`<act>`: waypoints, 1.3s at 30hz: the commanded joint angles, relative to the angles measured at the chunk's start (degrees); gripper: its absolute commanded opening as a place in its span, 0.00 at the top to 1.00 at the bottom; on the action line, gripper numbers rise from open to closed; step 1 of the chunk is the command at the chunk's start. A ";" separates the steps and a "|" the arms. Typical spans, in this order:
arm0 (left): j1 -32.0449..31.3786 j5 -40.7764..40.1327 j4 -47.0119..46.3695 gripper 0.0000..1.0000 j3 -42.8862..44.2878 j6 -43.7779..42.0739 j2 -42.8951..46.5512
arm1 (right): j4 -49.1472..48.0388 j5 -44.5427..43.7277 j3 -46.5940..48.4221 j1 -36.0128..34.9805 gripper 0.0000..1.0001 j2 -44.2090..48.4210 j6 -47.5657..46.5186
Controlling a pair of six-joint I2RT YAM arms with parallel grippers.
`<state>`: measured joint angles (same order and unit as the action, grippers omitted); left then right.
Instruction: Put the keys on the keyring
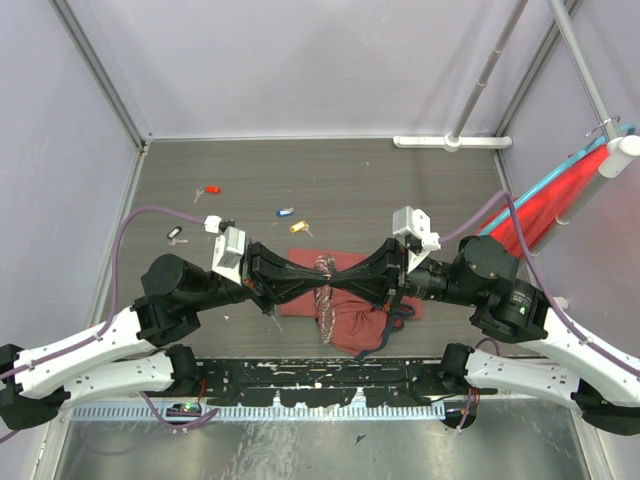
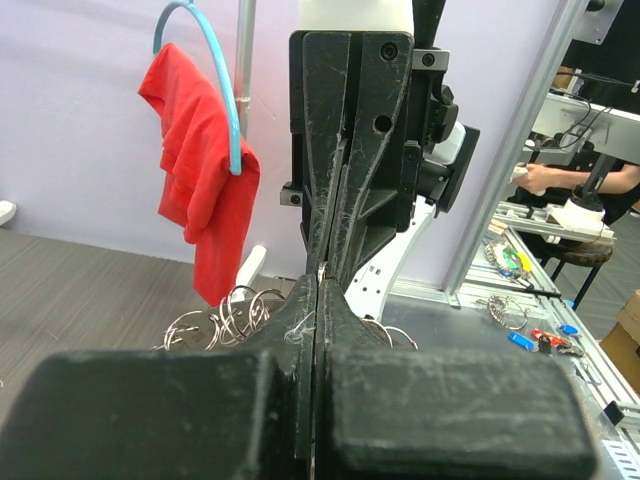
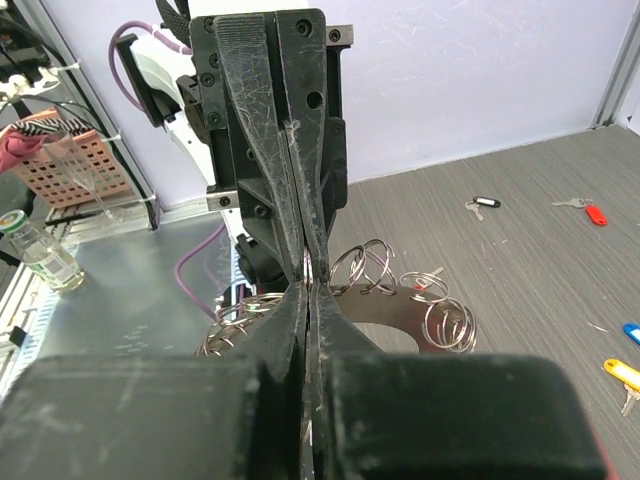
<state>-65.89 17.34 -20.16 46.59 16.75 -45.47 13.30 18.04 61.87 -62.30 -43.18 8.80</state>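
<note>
I have both arms reaching inward across the middle, left gripper point(image 1: 312, 274) and right gripper point(image 1: 338, 277) meeting tip to tip, each with its jaws pressed together.

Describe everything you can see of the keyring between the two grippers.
The keyring is a cluster of thin, shiny silvery wire loops, overlapping and tilted every way. It sits over the dark-red cloth bag, at the spot where the left gripper and right gripper meet tip to tip, fingers closed. Whether they pinch its wire cannot be seen.
</note>
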 commanded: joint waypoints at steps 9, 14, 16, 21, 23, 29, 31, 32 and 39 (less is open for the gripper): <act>0.05 4.63 3.82 0.68 1.90 -3.44 2.08 | 14.06 -1.13 12.56 -0.27 0.99 -2.61 -6.51; 0.02 5.37 10.71 0.64 4.67 -6.73 2.08 | 24.14 -1.51 18.55 -0.32 0.99 -5.05 -8.72; -0.02 4.22 14.16 0.64 5.73 -8.53 1.75 | 28.94 -2.01 21.55 -0.28 0.99 -6.91 -9.58; -0.01 0.88 21.95 0.63 8.43 -12.62 0.09 | 40.30 -3.30 28.13 -0.28 0.99 -13.06 -11.65; -0.03 0.90 23.78 0.63 9.49 -13.53 -0.94 | 43.91 -3.98 30.06 -0.28 0.99 -15.21 -12.32; -0.09 3.33 24.17 0.64 10.28 -13.72 -3.41 | 48.91 -5.82 33.46 -0.28 0.99 -18.99 -13.99; -0.05 4.28 24.21 0.65 10.36 -13.69 -3.93 | 49.86 -6.01 34.09 -0.27 0.99 -19.77 -14.37; -0.02 4.37 24.21 0.65 10.36 -13.61 -4.07 | 50.01 -5.95 34.18 -0.30 0.99 -20.00 -14.49; -0.01 3.27 25.43 0.66 10.23 -14.20 -5.16 | 49.59 -4.09 33.87 -0.28 0.99 -20.07 -15.05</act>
<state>-65.89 20.49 4.29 54.89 3.42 -50.46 64.95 12.73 92.82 -62.30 -64.62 -4.86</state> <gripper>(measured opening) 0.344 0.038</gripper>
